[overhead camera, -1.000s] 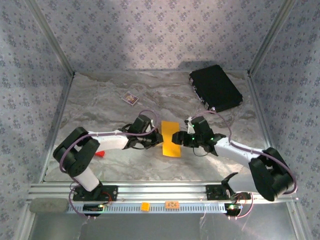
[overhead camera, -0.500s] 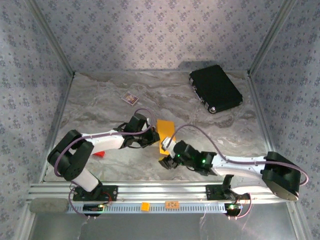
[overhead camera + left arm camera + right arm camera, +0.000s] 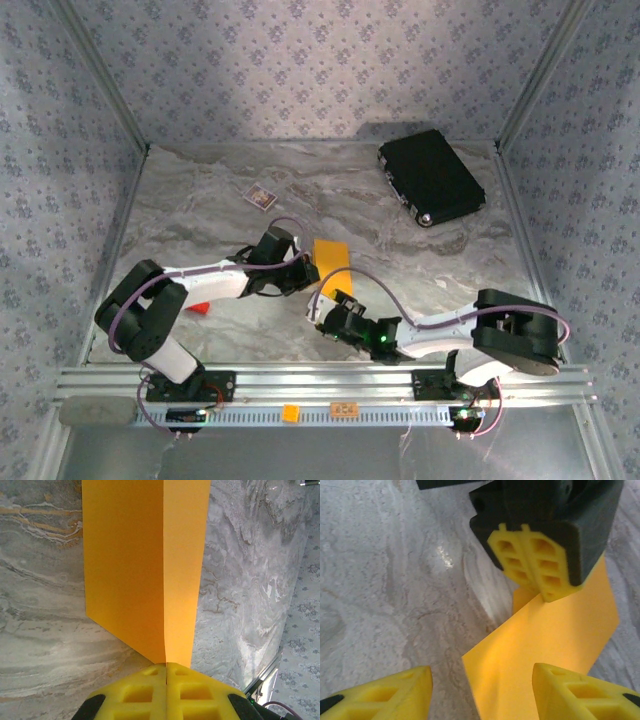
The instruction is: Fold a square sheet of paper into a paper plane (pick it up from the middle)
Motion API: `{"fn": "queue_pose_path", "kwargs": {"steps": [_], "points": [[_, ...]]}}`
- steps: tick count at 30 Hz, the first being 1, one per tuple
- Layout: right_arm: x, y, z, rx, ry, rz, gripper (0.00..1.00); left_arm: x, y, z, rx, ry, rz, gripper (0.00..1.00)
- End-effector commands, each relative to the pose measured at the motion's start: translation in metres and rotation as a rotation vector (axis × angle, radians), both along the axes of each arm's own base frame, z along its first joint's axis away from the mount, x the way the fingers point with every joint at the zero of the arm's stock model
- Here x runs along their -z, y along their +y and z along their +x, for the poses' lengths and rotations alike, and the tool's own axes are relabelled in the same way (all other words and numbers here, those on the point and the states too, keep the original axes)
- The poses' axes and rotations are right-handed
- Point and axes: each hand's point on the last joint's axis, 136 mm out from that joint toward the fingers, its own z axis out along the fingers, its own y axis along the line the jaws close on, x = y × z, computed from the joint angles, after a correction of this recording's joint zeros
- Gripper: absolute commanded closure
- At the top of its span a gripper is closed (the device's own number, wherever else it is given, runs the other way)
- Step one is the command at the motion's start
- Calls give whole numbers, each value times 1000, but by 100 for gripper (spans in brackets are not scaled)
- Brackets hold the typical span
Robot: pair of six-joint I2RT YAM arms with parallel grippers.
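Note:
The square sheet of paper (image 3: 140, 570) is orange-yellow and folded in half along a centre crease. My left gripper (image 3: 166, 667) is shut on the end of that crease. In the top view the paper (image 3: 332, 252) stands just right of the left gripper (image 3: 303, 275). My right gripper (image 3: 322, 308) sits on the near side of the sheet and points up at it. In the right wrist view its fingers (image 3: 375, 695) stand wide apart and open. The paper's lower edge (image 3: 545, 645) lies between them without touching either pad. The left gripper's yellow pads (image 3: 535, 565) pinch the paper's far end.
A black case (image 3: 431, 176) lies at the back right. A small card (image 3: 261, 197) lies at the back left. A small red block (image 3: 200, 307) sits by the left arm. A tiny orange tag (image 3: 290, 411) is on the front rail. Marble tabletop (image 3: 200, 230) all round.
The right gripper has left the paper's right side and swung round to its near side, low by the front rail. The left gripper kept its hold; the sheet now shows shorter, raised.

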Motion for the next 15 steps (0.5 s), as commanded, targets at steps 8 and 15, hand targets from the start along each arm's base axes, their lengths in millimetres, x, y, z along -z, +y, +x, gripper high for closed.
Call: {"fn": "queue_pose_path", "kwargs": {"steps": [8,15], "points": [[-15,4,9,53,-59,41,62,2,2,-3,11,7,0,96],[-12,-4,7,66,-41,46,70,3,2,-3,10,8,3,96]]}}
